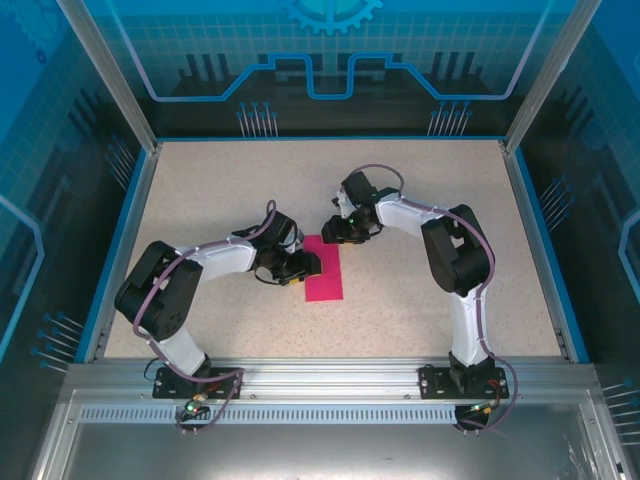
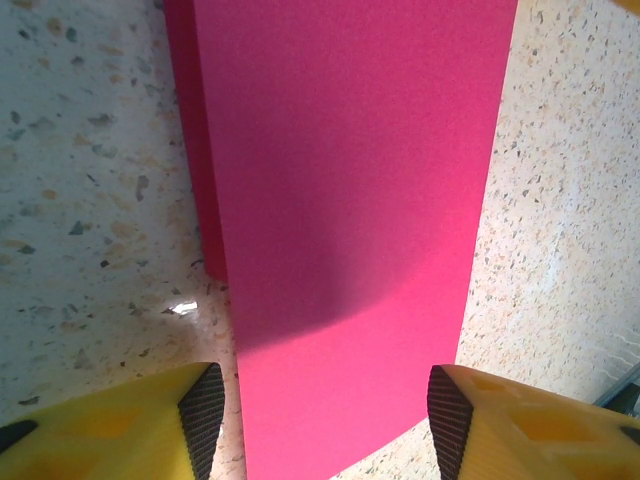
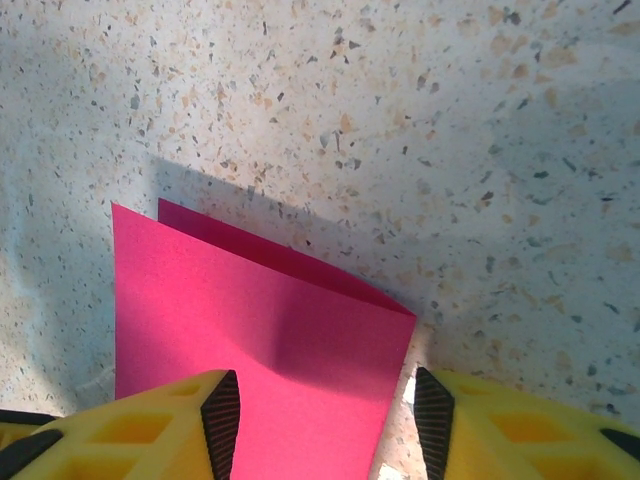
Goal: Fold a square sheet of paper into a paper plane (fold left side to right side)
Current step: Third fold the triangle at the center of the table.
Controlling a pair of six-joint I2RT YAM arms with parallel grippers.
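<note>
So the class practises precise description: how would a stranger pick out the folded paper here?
Find the speckled beige table with the blue rim. Near its middle, the left arm and right arm reach toward each other, and the sheet of paper lies flat between them. It alone is magenta-pink, a narrow rectangle folded double.

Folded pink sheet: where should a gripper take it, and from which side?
The square sheet of paper lies folded flat on the table. Probably take the long edge where the lower layer peeks out, coming low from that side: those loose layers let a finger slide under.
</note>
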